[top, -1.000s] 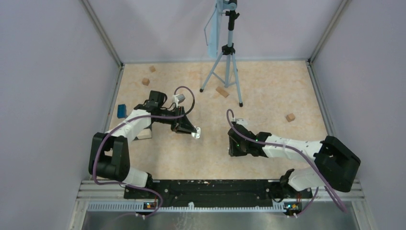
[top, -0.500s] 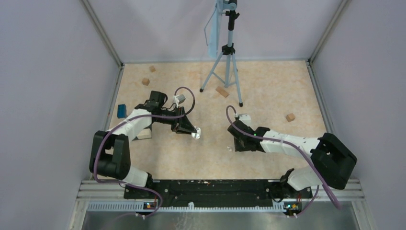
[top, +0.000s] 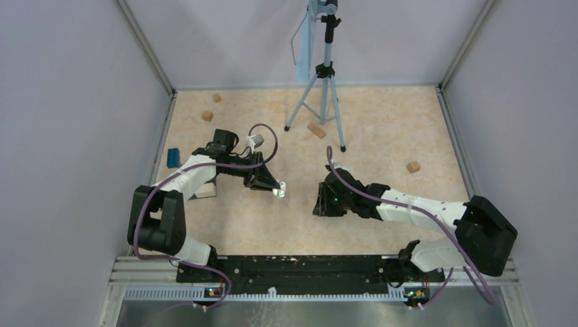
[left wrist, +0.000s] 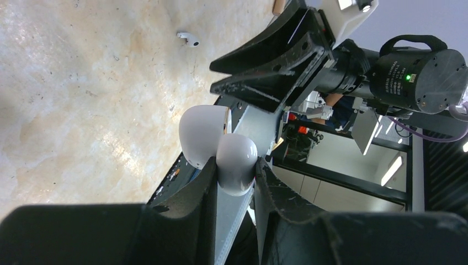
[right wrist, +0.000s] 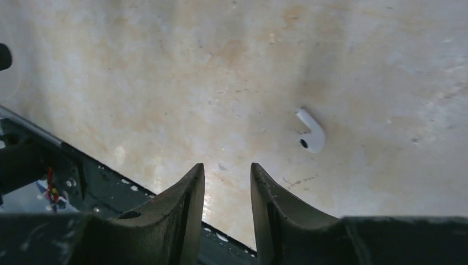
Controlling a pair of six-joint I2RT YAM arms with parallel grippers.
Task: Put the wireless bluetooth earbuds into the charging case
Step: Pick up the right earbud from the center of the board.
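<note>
Beige mottled tabletop (top: 382,136) is covered by both arms. Left gripper (left wrist: 234,171), low centre of its wrist view, is clamped on a white rounded plastic charging case (left wrist: 221,146), lid seemingly hinged open. Right gripper (right wrist: 227,176), bottom centre, is empty, fingers narrowly parted. A tiny white curved plastic earbud (right wrist: 310,133) lies loose right of centre, beside the fingers. Step judged: earbud pickup. Next the gripper must be shifted over it, lowered and closed

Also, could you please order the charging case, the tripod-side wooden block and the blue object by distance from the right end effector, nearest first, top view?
1. charging case, just to its left.
2. wooden block, beyond it, by the tripod.
3. blue object, far left, at the wall.
</note>
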